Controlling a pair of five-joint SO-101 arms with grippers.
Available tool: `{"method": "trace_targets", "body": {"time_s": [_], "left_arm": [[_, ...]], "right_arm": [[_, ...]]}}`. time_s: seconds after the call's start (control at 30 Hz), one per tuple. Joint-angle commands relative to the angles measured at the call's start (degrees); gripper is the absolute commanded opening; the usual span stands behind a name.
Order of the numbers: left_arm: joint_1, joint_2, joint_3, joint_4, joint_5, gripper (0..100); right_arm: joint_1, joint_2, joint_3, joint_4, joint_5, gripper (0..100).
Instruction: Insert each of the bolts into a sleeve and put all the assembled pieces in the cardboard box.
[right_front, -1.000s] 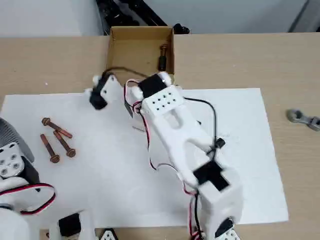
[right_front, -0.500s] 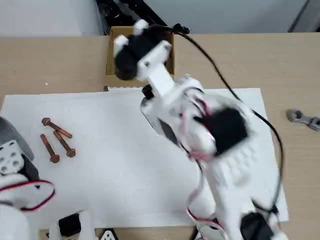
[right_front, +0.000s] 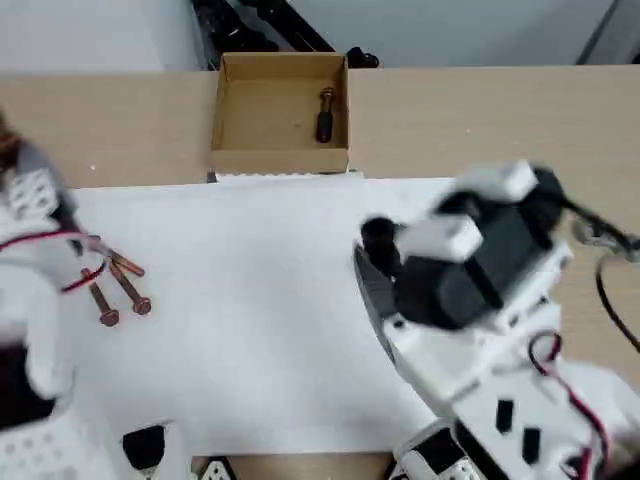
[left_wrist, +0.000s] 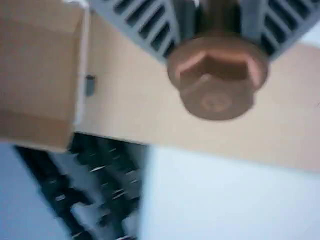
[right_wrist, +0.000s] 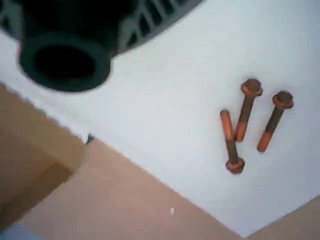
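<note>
The high view is brightly and evenly lit from overhead. The paper sheet (right_front: 250, 300) is rendered almost glaring white across the middle of the frame. A soft, dark shadow is cast under the arm at centre right. Only thin shadows are seen beside the loose bolts (right_front: 118, 285) at left, and the cardboard box (right_front: 282, 160) is lightly shaded inside its walls. A dull sheen is caught on the bolt (left_wrist: 216, 80). The bore of the sleeve (right_wrist: 65, 62) is left black.

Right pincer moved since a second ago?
Yes. The right pincer, holding a sleeve, has drawn back from the box toward the near right of the paper.
</note>
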Motion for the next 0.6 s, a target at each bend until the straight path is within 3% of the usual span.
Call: {"method": "trace_targets", "body": {"time_s": [0.0,0.17,0.4,0.57], "left_arm": [[5.54,0.44,3.65,-9.76,-0.26,1],[13.89,0.44,6.29,-15.21,-0.26,1],[20.92,0.53,6.11,-16.09,-0.26,1],[23.47,0.44,6.02,-16.09,-0.26,1]], "right_arm": [[0.75,-7.69,10.99,-0.57,-2.37,0.2],[5.14,-16.48,30.42,-8.57,-4.04,0.3],[7.52,-22.11,55.38,-33.54,-4.31,0.4],[6.46,-22.2,65.32,-52.44,-5.1,0.4]]}}
